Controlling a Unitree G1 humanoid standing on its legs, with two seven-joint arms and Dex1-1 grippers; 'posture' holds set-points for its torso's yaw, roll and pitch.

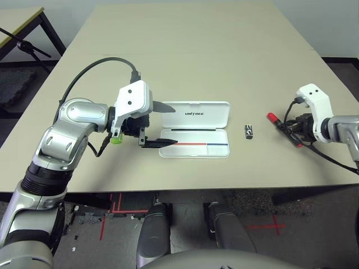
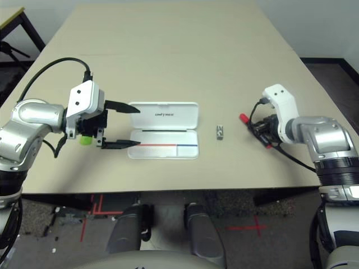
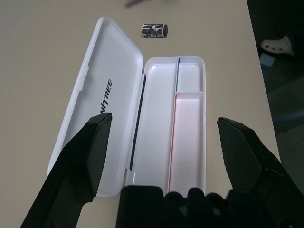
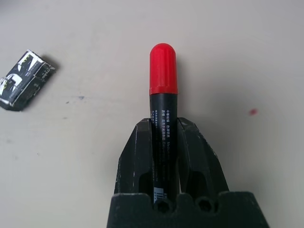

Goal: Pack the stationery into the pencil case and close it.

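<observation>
The pencil case (image 3: 190, 118) looks like smooth, glossy white hard plastic. The marker (image 4: 164, 109) has a shiny red plastic cap on a satin black printed barrel. The counter (image 1: 196, 61) is a matt beige laminate. The forearms (image 1: 67, 134) look like brushed silver metal with glossy white plastic housings.

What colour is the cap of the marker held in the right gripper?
Red, above a black barrel. The marker in the right gripper shows best in the right wrist view.
</observation>
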